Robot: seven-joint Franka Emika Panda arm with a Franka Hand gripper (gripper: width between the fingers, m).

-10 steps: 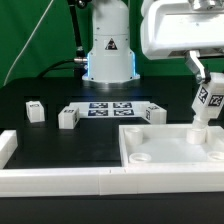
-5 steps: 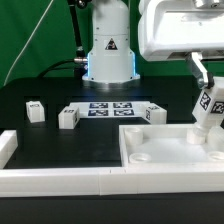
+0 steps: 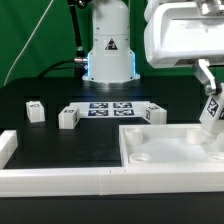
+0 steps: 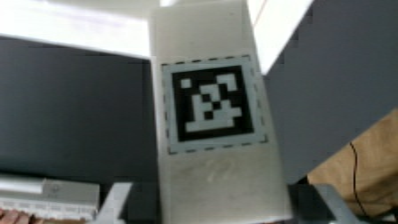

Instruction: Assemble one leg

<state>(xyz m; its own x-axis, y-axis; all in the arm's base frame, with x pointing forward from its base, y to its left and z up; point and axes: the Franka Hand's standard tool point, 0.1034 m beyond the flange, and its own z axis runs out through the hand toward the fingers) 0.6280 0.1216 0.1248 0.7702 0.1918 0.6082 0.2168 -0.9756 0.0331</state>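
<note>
Wrist view gives you the leg (image 4: 210, 100) up close, tag facing the camera, clamped in the gripper (image 3: 207, 88). It hangs tilted over the white panel (image 3: 160, 148) at the desk's near corner on the exterior view's right. Three small white blocks (image 3: 68, 117) and the marker board (image 3: 112, 108) lie farther back.

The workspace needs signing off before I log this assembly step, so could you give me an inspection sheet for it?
Surface: black table, with a white rail along the near edge and the marker board lying flat.
Job's things: held leg, tilted, its lower end at the corner of the white panel on the exterior view's right; cannot tell whether it is seated. Three small white blocks stand on the table.
Clutter: nothing seen.
End effector: end effector shut on the held leg.
Cables: black cable hanging behind the table.
Surroundings: robot base, green backdrop.
</note>
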